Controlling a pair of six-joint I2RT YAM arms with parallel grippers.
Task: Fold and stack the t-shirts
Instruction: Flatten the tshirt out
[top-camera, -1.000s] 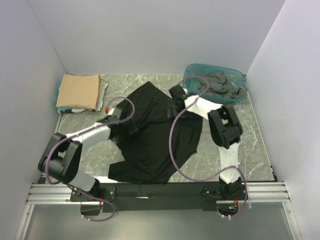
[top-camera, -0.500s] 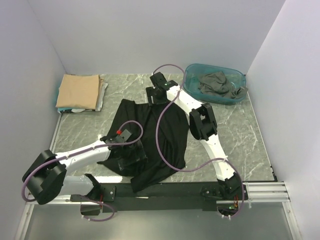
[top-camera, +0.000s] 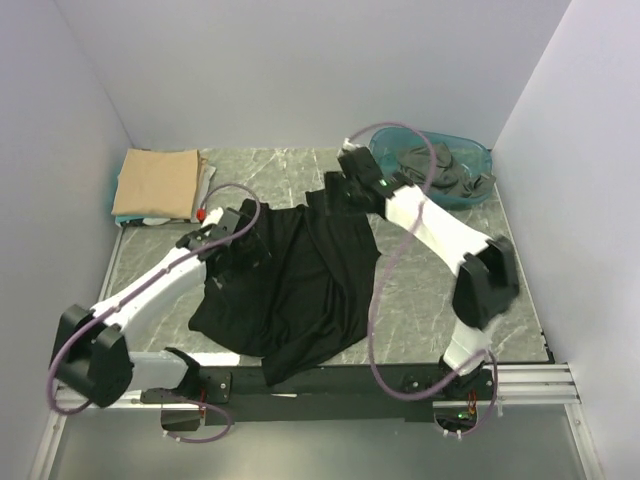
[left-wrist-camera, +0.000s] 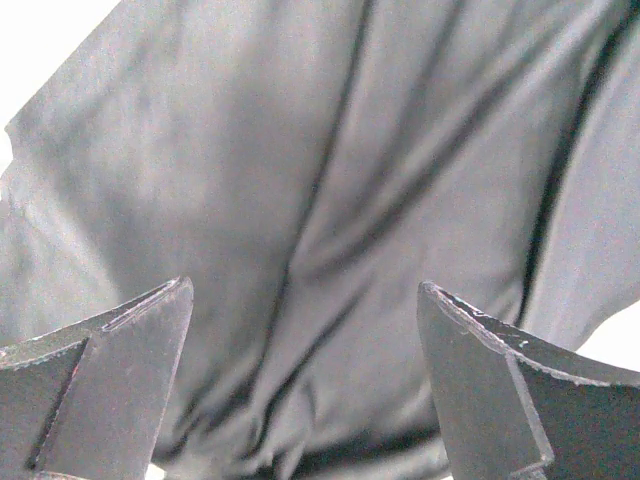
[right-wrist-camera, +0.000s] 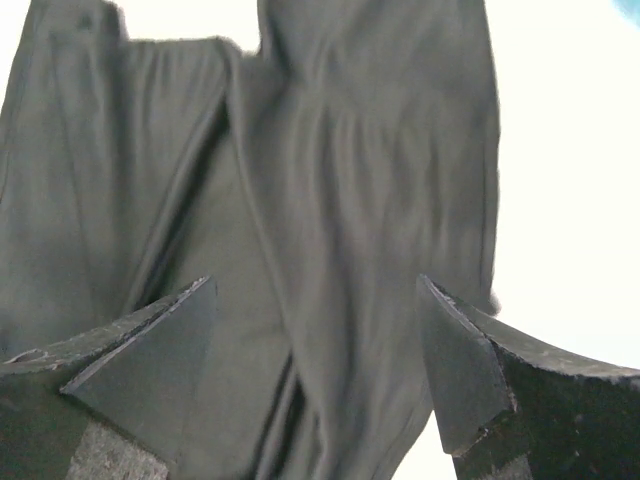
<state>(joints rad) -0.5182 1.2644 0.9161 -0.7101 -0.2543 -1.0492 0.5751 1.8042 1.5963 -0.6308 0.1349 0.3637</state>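
Observation:
The black t-shirt (top-camera: 300, 285) lies crumpled and creased across the middle of the table, part of it hanging over the near edge. My left gripper (top-camera: 240, 252) is open over the shirt's left part; in the left wrist view (left-wrist-camera: 305, 290) black cloth (left-wrist-camera: 300, 160) fills the gap between the fingers. My right gripper (top-camera: 340, 195) is open over the shirt's far top edge; the right wrist view (right-wrist-camera: 316, 282) shows black cloth (right-wrist-camera: 350, 200) below it. A folded tan t-shirt (top-camera: 155, 182) lies on pale ones at the far left. A dark grey t-shirt (top-camera: 432, 165) lies in the teal tub (top-camera: 390, 148).
The teal tub stands at the far right corner, just behind the right arm's wrist. The tan stack sits against the left wall. Grey walls close in the table on three sides. The marble table top (top-camera: 440, 300) shows to the right of the black shirt.
The left gripper has risen above the shirt's left part. The right gripper has risen. The black shirt now lies wider.

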